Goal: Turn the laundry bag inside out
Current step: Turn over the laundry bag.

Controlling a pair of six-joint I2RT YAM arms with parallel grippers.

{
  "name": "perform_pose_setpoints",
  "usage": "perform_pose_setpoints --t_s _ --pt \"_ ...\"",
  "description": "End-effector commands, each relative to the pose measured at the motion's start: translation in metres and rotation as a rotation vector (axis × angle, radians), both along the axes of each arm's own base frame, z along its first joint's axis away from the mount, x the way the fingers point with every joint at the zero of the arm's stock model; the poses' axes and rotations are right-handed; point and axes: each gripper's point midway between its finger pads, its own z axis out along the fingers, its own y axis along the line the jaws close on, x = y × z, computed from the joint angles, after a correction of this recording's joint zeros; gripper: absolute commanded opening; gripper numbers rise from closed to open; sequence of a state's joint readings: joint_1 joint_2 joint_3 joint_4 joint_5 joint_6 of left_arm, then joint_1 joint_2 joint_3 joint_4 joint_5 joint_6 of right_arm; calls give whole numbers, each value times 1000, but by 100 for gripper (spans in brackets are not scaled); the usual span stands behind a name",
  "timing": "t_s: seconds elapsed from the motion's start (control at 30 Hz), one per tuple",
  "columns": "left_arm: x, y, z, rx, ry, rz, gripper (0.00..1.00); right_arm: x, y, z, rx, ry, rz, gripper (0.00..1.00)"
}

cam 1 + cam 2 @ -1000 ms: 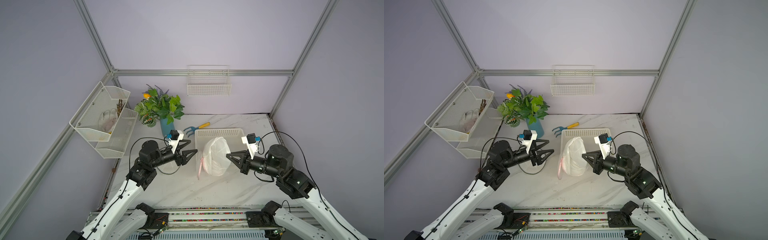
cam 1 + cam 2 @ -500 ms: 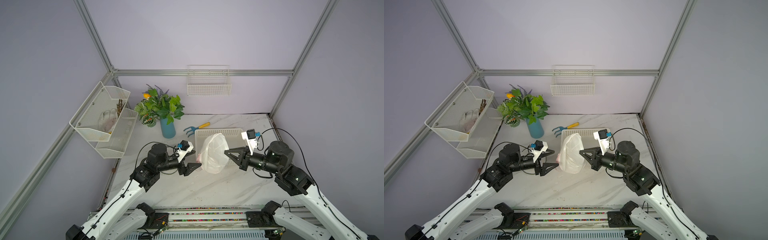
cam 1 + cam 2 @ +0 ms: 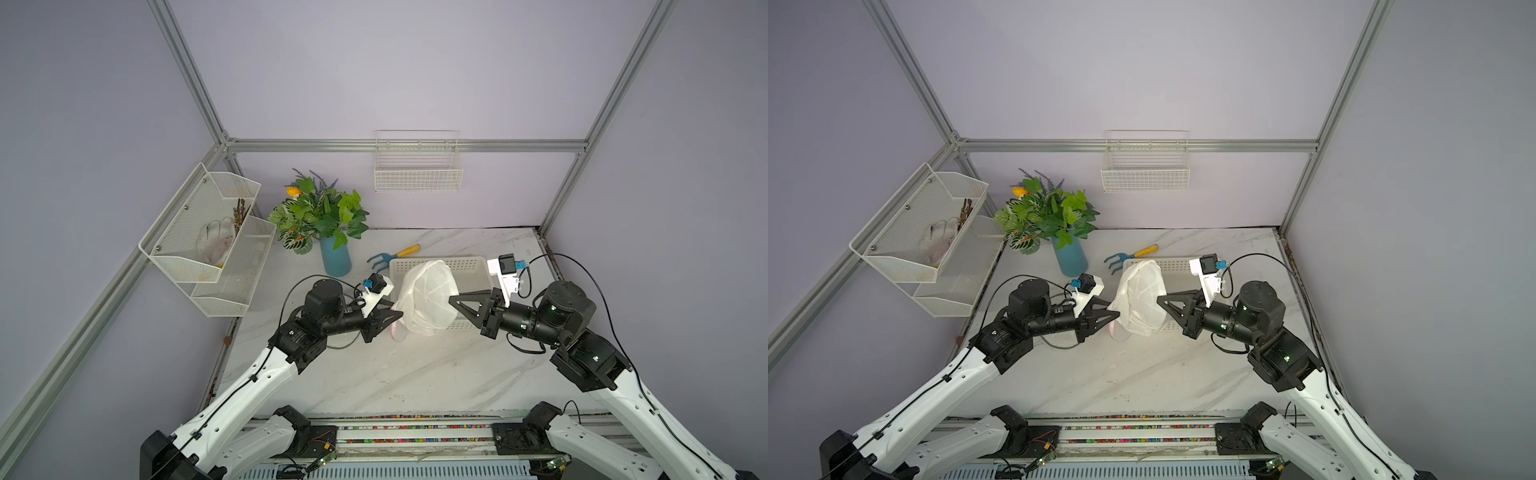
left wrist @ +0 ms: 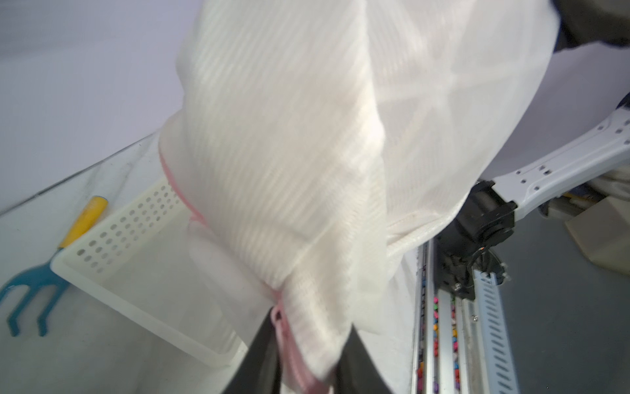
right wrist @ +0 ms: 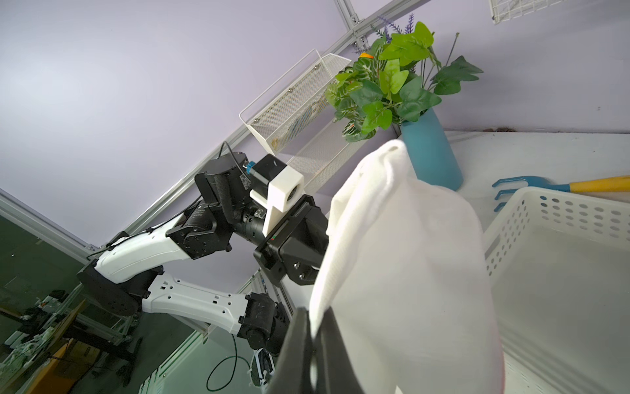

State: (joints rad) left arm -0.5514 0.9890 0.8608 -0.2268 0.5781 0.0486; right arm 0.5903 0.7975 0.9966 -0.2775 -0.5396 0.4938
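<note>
The laundry bag (image 3: 428,299) is white mesh with a pink trim and hangs in the air between both arms, in front of the white basket; both top views show it (image 3: 1140,303). My left gripper (image 3: 398,316) is shut on its lower left edge. In the left wrist view the dark fingers (image 4: 354,361) pinch mesh and pink trim at the left gripper (image 4: 310,331), and the bag (image 4: 306,153) fills the frame. My right gripper (image 3: 451,298) is shut on the bag's right side. In the right wrist view the right gripper (image 5: 315,319) clamps a fold of the bag (image 5: 409,273).
A white perforated basket (image 3: 467,266) stands on the marble table behind the bag. A blue hand rake with a yellow handle (image 3: 390,257) lies beside it, next to a plant in a blue vase (image 3: 334,257). Wire shelves (image 3: 208,249) hang on the left wall, a wire rack (image 3: 417,174) on the back wall.
My left gripper has travelled right to the bag and shut on its pink-trimmed edge. My right gripper has kept its hold and shifted the bag slightly.
</note>
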Motion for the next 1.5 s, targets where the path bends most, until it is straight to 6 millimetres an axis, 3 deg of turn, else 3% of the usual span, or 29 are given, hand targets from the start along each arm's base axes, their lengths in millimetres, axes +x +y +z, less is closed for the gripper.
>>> perform_pose_setpoints --t_s 0.0,0.2,0.3,0.4,0.6,0.73,0.87,1.03,1.1,1.2,1.33,1.47 --pt "3 0 22 -31 -57 16 3 -3 -5 13 3 -57 -18 0" --pt "5 7 44 -106 -71 83 0 -1 -13 -28 -142 -19 -53 0" --pt "18 18 50 -148 -61 198 0 -16 -6 -35 -165 -27 44 0" --pt "37 26 36 -133 10 298 0 -38 3 -26 -133 -72 189 0" --pt "56 16 -9 -84 194 335 0 -69 8 5 -40 -180 355 0" --pt "54 1 -33 -62 276 264 5 -68 6 29 17 -252 325 0" --pt "44 -8 -39 -70 277 207 12 -52 -3 49 73 -313 186 0" --pt "32 -8 -10 -166 139 159 35 -23 -12 51 165 -222 16 0" --pt "32 2 5 -199 59 199 51 -6 -18 47 193 -141 -77 0" --pt "32 19 25 -205 -68 275 66 13 -25 41 222 -29 -181 0" --pt "26 38 53 -165 -247 334 71 30 -35 43 267 93 -287 0" --pt "9 37 87 -88 -483 296 72 40 -30 51 279 200 -302 0"
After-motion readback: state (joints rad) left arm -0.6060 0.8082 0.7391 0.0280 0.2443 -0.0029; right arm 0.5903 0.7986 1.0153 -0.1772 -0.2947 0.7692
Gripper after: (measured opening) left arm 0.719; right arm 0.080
